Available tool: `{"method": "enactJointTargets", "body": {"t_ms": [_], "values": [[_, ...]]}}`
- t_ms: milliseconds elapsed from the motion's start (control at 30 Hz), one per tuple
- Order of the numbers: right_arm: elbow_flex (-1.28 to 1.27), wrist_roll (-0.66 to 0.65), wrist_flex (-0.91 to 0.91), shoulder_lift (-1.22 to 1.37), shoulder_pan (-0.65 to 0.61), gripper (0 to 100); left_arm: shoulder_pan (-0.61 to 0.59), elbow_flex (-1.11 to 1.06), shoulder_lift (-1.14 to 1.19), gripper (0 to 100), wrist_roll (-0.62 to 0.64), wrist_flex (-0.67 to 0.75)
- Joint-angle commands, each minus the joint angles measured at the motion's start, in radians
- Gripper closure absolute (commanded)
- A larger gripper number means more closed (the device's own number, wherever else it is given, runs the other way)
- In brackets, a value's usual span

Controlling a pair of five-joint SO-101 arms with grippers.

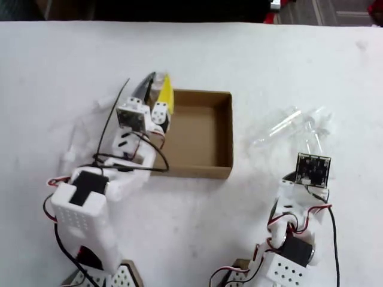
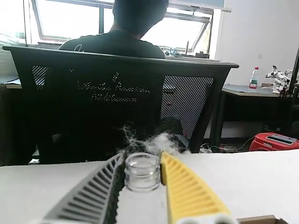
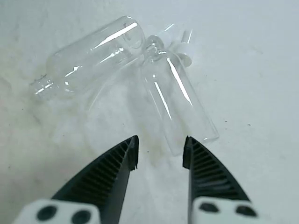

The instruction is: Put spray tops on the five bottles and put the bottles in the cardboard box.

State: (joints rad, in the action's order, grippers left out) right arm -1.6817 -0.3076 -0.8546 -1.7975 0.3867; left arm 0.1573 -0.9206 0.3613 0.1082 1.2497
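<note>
My left gripper (image 2: 141, 161) is shut on a clear bottle (image 2: 142, 171), held between its grey and yellow fingers; the bottle's neck is open, with no spray top. In the high view this gripper (image 1: 154, 88) hangs over the left wall of the cardboard box (image 1: 197, 171). My right gripper (image 3: 160, 156) is open, low over the table. Its black fingertips stand at the base of a lying clear bottle (image 3: 180, 102). A white spray top (image 3: 180, 49) lies at that bottle's neck; whether it is attached I cannot tell. A second topless bottle (image 3: 93, 56) lies beside it.
The clear bottles (image 1: 287, 125) lie in a loose cluster right of the box. Small clear pieces (image 1: 70, 146) lie left of the left arm. Black cable (image 1: 111, 128) loops over that arm. A black mesh chair (image 2: 117, 98) stands past the table's far edge.
</note>
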Motion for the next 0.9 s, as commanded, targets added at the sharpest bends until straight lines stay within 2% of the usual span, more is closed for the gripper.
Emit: {"method": "enactJointTargets", "body": {"t_ms": [0,200,567,867], "values": [[-0.008,-0.003,-0.004,-0.001,-0.012,85.7,-0.025,0.044,-0.007,98,-0.012,0.018],[-0.008,-0.003,-0.004,-0.001,-0.012,85.7,-0.004,0.023,-0.005,98,-0.104,0.011],[-0.008,-0.003,-0.005,-0.001,-0.01,85.7,0.001,0.025,-0.005,98,-0.103,-0.078],[-0.008,-0.003,-0.005,-0.001,-0.01,85.7,-0.001,0.018,-0.01,98,-0.109,-0.071]]}}
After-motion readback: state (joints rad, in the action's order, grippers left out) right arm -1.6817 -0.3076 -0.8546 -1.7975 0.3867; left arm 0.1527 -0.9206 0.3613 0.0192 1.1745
